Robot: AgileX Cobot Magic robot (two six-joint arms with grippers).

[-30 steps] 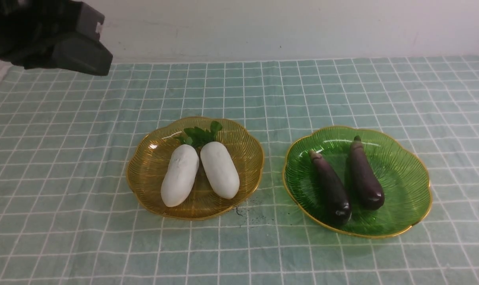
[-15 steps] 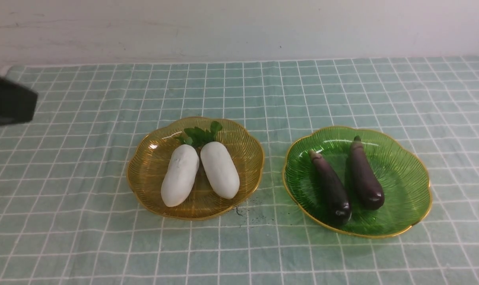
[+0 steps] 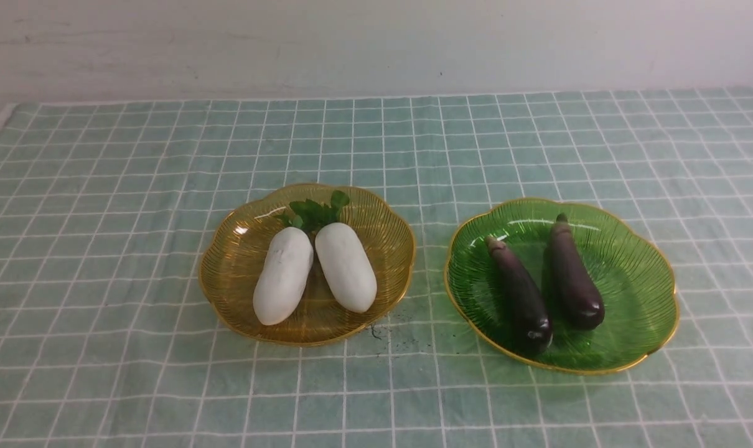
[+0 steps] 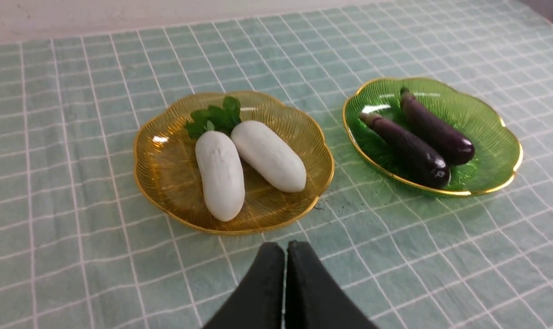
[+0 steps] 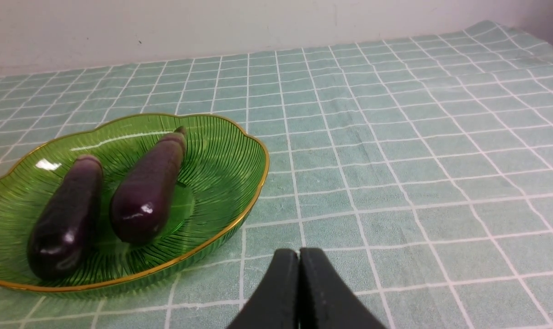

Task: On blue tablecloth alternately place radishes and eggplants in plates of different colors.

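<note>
Both radishes [image 4: 251, 162] are lying in the amber plate [image 4: 167, 178] just beyond my left gripper [image 4: 284, 256]; both eggplants [image 5: 107, 201] are resting in the green plate [image 5: 231, 151] beside my right gripper [image 5: 299, 265]. Sorting is looking complete. Both pairs of fingers are pressing together, holding nothing. My left arm is withdrawing, nearly gone from the front view.
</note>
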